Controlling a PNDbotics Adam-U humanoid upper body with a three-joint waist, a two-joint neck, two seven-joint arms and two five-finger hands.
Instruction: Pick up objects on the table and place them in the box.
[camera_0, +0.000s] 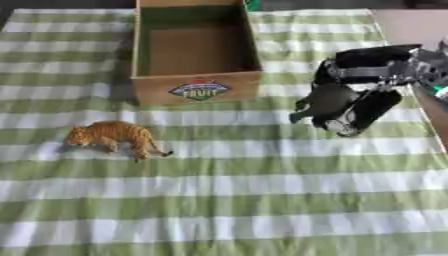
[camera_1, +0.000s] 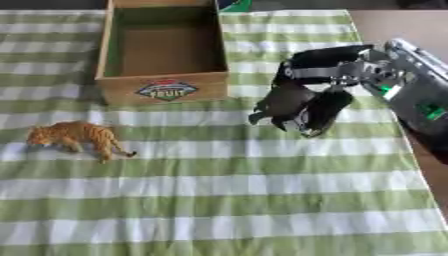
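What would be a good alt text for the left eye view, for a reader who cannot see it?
The robot's right hand grips a dark grey toy animal above a green and white striped cloth, right of an open cardboard box. An orange toy tiger stands on the cloth, nearer left.

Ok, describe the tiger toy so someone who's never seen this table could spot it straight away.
Start at the cardboard box at the far side of the green-and-white striped cloth. Come nearer and to the left: the tiger toy stands alone there. It is orange and striped, unlike the dark figure in the right robot hand.
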